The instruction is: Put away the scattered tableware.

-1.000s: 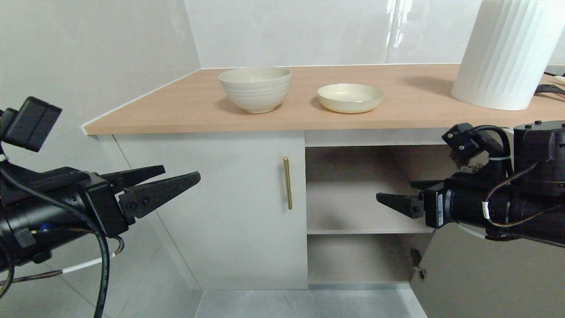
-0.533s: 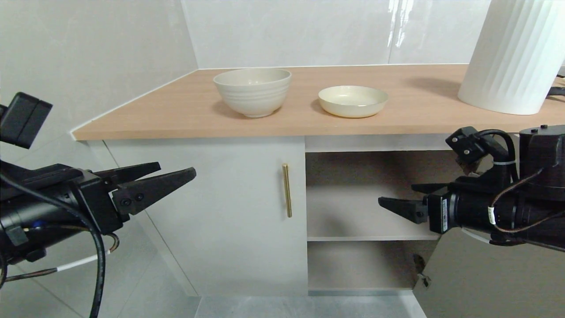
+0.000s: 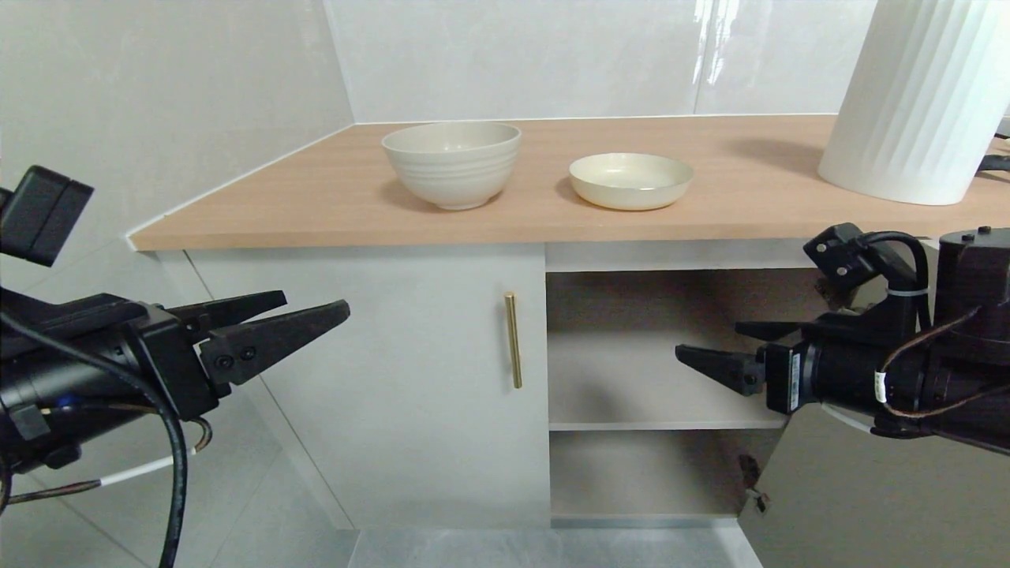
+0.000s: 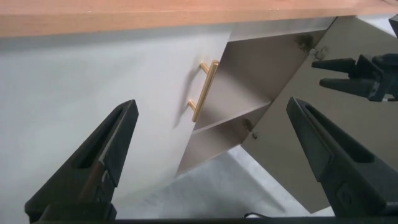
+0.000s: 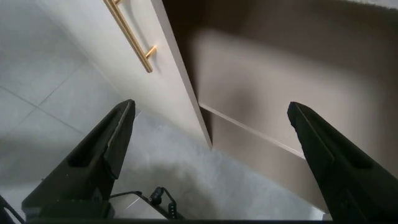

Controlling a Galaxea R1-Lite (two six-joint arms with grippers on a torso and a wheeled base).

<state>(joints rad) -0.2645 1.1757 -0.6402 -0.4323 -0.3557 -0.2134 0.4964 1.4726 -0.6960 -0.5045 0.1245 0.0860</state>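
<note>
Deep ribbed cream bowl and shallow cream dish set near each other, not touching, on the wood-grain tabletop.
Both are judged rigid, smooth, breakable and fairly light; each is best pinched across its rim, 1 finger inside. The left pincer and right pincer are held with jaws apart and nothing between them, below tabletop level, before the white cabinet, whose open side shows a shelf. A tall white fluted vessel crowds the right end.

Wooden countertop over white cabinet, tiled walls
</note>
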